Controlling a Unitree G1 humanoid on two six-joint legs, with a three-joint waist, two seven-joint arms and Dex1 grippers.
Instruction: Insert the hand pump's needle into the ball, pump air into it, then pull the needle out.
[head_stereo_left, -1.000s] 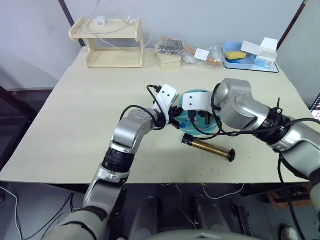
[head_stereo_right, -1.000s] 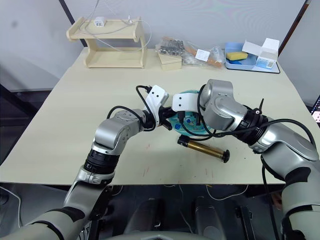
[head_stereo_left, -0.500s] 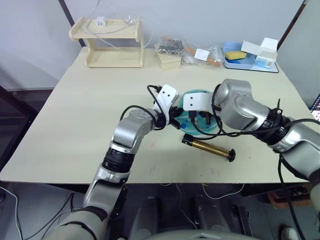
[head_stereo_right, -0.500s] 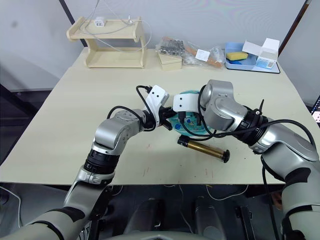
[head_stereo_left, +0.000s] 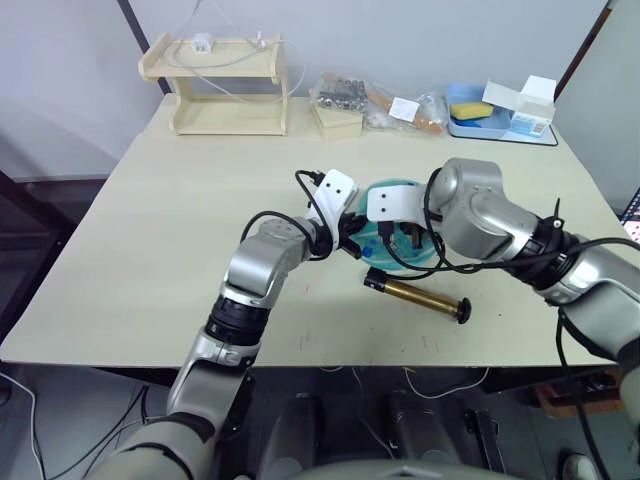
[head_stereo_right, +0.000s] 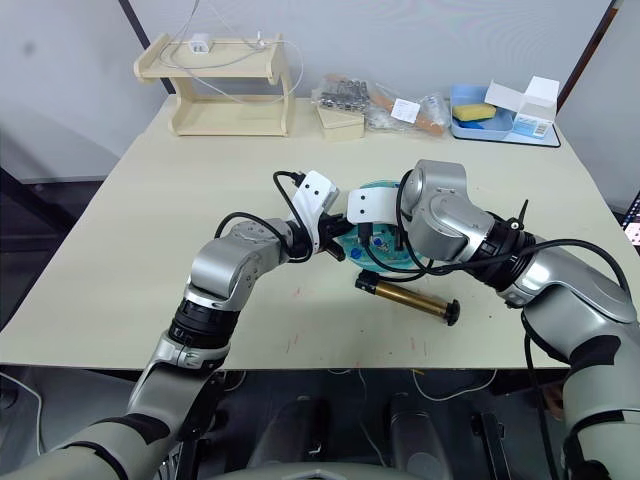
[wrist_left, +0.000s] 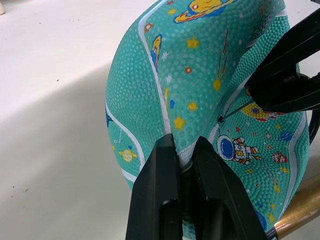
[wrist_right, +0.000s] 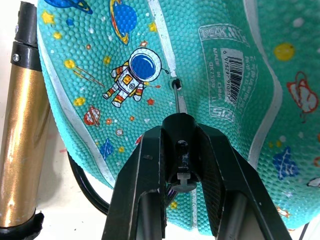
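The ball (head_stereo_left: 400, 235) hung soft and floppy above the worktop (head_stereo_left: 150, 250), between my two arms. My left tool (wrist_left: 184, 167) was pinching a fold of its edge, fingers pressed close on the soft skin. My right tool (wrist_right: 181, 165) was squeezed on the little black fitting, and the needle (wrist_right: 177, 99) had its tip right at the small valve hole (wrist_right: 174, 84). The hand pump (head_stereo_left: 415, 295) lay on the worktop just beside the ball, nearer to me.

I thought the ball would feel light and squishy, so it could slide or buckle if pushed. The needle looked thin and easy to bend. I judged it best to hold the fitting, not the pin, and push straight.
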